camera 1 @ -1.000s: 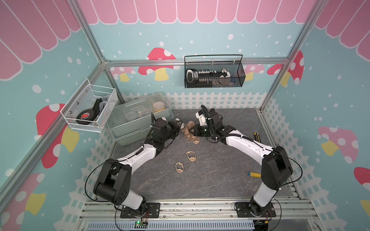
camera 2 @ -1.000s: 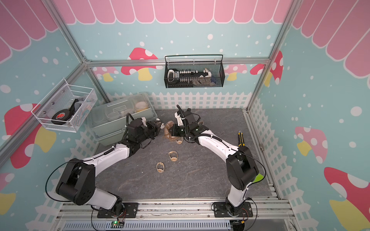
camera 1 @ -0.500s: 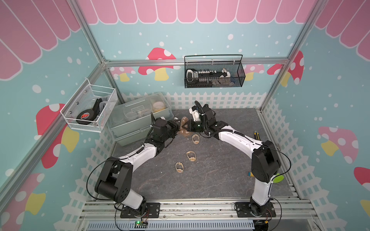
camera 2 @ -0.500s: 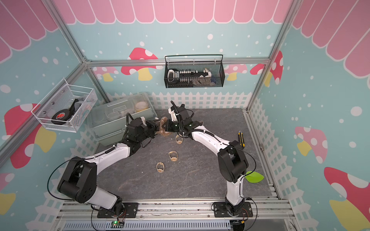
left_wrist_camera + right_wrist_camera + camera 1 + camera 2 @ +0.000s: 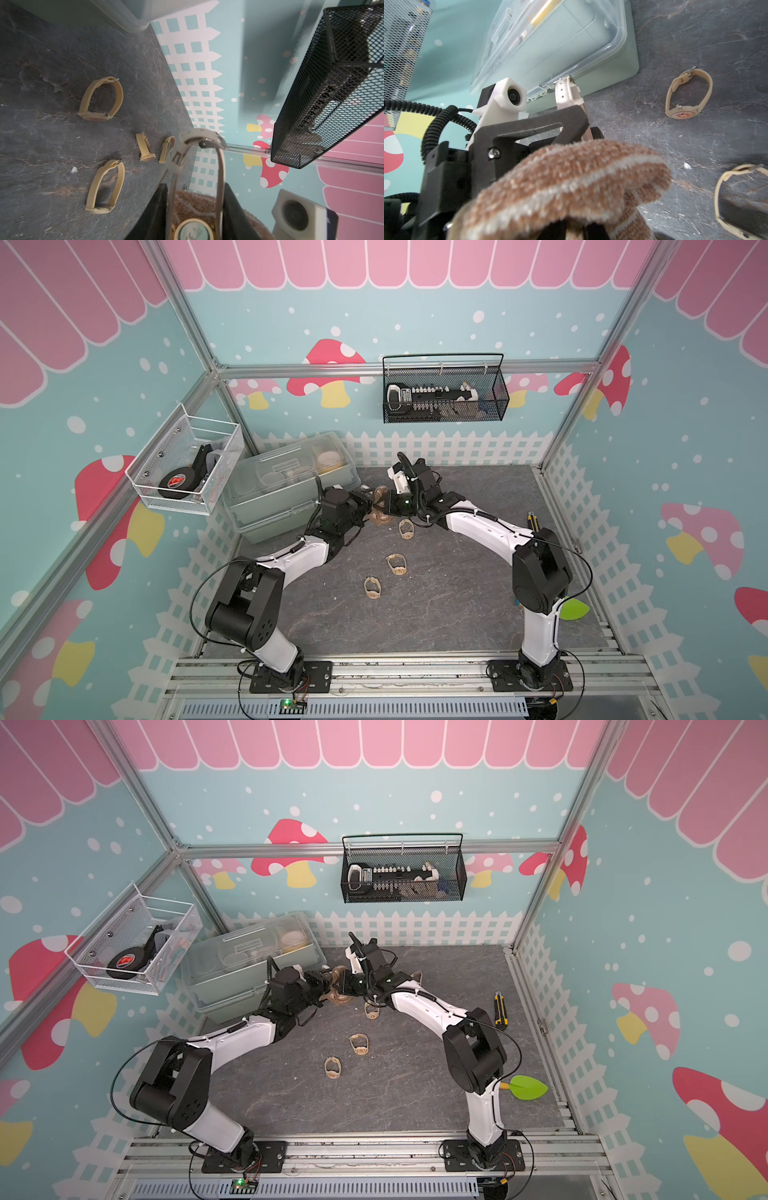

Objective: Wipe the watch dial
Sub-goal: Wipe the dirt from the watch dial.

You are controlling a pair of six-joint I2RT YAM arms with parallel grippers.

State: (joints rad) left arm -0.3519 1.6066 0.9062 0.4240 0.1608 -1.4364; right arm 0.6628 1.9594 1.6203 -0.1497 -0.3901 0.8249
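One watch pinched in left gripper, right gripper clamped on cloth, dial print illegible

A cream-strapped watch is held aloft, strap buckled in a loop, with a round, gold-rimmed pale dial. A fluffy brown, pale-striped cloth bunches just beside it.
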